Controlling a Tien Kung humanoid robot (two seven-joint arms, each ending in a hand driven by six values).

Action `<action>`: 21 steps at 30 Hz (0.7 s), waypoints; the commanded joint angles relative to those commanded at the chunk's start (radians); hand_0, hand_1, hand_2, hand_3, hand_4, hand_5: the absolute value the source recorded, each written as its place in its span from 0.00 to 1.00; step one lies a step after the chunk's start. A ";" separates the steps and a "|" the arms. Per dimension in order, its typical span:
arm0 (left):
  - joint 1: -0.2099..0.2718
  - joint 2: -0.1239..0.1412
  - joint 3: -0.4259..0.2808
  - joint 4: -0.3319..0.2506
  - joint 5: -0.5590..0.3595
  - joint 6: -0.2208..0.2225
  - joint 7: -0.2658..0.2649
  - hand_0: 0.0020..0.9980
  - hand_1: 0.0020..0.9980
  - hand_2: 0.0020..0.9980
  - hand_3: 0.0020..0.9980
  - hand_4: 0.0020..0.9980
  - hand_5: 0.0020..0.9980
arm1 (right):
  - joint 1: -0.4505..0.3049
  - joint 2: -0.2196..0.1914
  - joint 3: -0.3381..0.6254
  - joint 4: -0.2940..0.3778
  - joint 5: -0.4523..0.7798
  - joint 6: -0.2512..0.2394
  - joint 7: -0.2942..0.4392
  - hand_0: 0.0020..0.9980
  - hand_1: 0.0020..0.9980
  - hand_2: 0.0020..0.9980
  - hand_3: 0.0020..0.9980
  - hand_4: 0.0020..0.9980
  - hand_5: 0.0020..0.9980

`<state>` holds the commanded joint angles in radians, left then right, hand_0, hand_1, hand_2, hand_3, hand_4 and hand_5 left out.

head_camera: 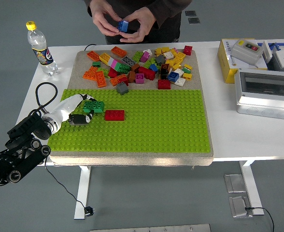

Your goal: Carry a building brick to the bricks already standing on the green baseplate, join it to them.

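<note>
Grey floor, white table point(238, 135) across the frame, a beige mat on it carrying the bright green studded baseplate point(156, 125) at centre. Dark green rectangular building brick point(93, 106) sits left of centre over the baseplate, long axis roughly left-right in frame with a slight tilt, studs up. Just to its right, the flat red rectangular brick point(114, 115) lies on the baseplate, long axis also left-right; the two look near or barely touching at the corner, can't tell which. Left hand point(77, 112), white-shelled with dark fingertips, comes in from lower left on the black arm; fingers curled around the green brick, gripping it from the left side and below. Right arm not visible. Upper centre on the mat: loose pile of mixed coloured bricks point(142, 65), plus one small grey brick point(122, 88) at the baseplate's top edge. At top of frame a person's two hands point(125, 21) hold a small blue brick point(123, 25) above the table's far edge. Clear plastic bottle with yellow cap point(39, 47) upper left; yellow box point(227, 60) and grey electrical enclosure point(266, 92) at right.
</note>
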<state>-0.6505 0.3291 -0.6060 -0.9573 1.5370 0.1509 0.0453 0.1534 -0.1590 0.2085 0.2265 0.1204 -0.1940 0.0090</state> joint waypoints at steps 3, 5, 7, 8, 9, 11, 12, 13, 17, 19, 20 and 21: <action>0.002 -0.005 0.002 0.015 0.015 0.005 0.003 1.00 1.00 1.00 0.51 0.42 0.16 | -0.001 0.000 -0.002 0.000 0.001 0.000 0.000 0.69 0.65 0.69 0.67 0.44 0.78; 0.003 -0.007 0.003 0.023 0.022 0.007 0.005 1.00 1.00 1.00 0.51 0.42 0.16 | -0.001 0.001 -0.001 0.000 0.001 0.001 0.000 0.69 0.65 0.69 0.67 0.44 0.78; 0.004 -0.008 0.005 0.029 0.026 0.010 0.006 1.00 1.00 1.00 0.50 0.46 0.16 | -0.002 0.001 -0.002 0.000 0.002 0.001 0.000 0.69 0.65 0.69 0.67 0.44 0.78; 0.005 -0.008 0.005 0.032 0.027 0.010 0.007 1.00 1.00 1.00 0.50 0.46 0.16 | -0.002 0.002 -0.002 0.000 0.002 0.001 0.000 0.69 0.65 0.69 0.67 0.44 0.78; 0.005 -0.009 0.005 0.033 0.028 0.010 0.008 1.00 1.00 1.00 0.50 0.46 0.16 | -0.002 0.002 -0.003 0.000 0.002 0.001 0.000 0.69 0.65 0.69 0.67 0.44 0.78; 0.005 -0.011 0.005 0.036 0.029 0.011 0.009 1.00 1.00 1.00 0.50 0.46 0.16 | -0.002 0.002 -0.003 0.000 0.002 0.001 0.000 0.69 0.65 0.69 0.67 0.44 0.78; 0.006 -0.011 0.006 0.036 0.029 0.012 0.009 1.00 1.00 1.00 0.50 0.50 0.15 | -0.002 0.003 -0.003 0.000 0.002 0.001 0.000 0.69 0.65 0.69 0.67 0.44 0.78; 0.006 -0.012 0.006 0.036 0.029 0.012 0.010 1.00 1.00 1.00 0.50 0.50 0.15 | -0.003 0.003 -0.003 0.000 0.002 0.001 0.000 0.69 0.65 0.69 0.67 0.44 0.78; 0.004 -0.013 0.005 0.036 0.030 0.010 0.013 1.00 1.00 1.00 0.50 0.50 0.15 | -0.002 0.003 -0.004 -0.001 0.001 0.001 0.000 0.69 0.65 0.69 0.67 0.44 0.78; 0.003 -0.014 0.003 0.035 0.033 0.008 0.014 1.00 1.00 1.00 0.51 0.45 0.15 | -0.001 0.002 -0.003 0.000 0.001 0.001 0.000 0.69 0.65 0.69 0.67 0.44 0.78; 0.002 -0.015 0.003 0.034 0.033 0.008 0.015 1.00 1.00 1.00 0.51 0.45 0.15 | 0.000 0.002 -0.002 0.000 0.001 0.001 0.000 0.69 0.65 0.69 0.67 0.44 0.78; 0.001 -0.015 0.004 0.034 0.034 0.007 0.015 1.00 1.00 1.00 0.51 0.45 0.15 | 0.000 0.002 -0.002 0.000 0.000 0.001 0.000 0.69 0.65 0.69 0.67 0.44 0.78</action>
<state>-0.6496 0.3139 -0.6024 -0.9231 1.5706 0.1577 0.0607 0.1536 -0.1568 0.2067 0.2261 0.1208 -0.1932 0.0089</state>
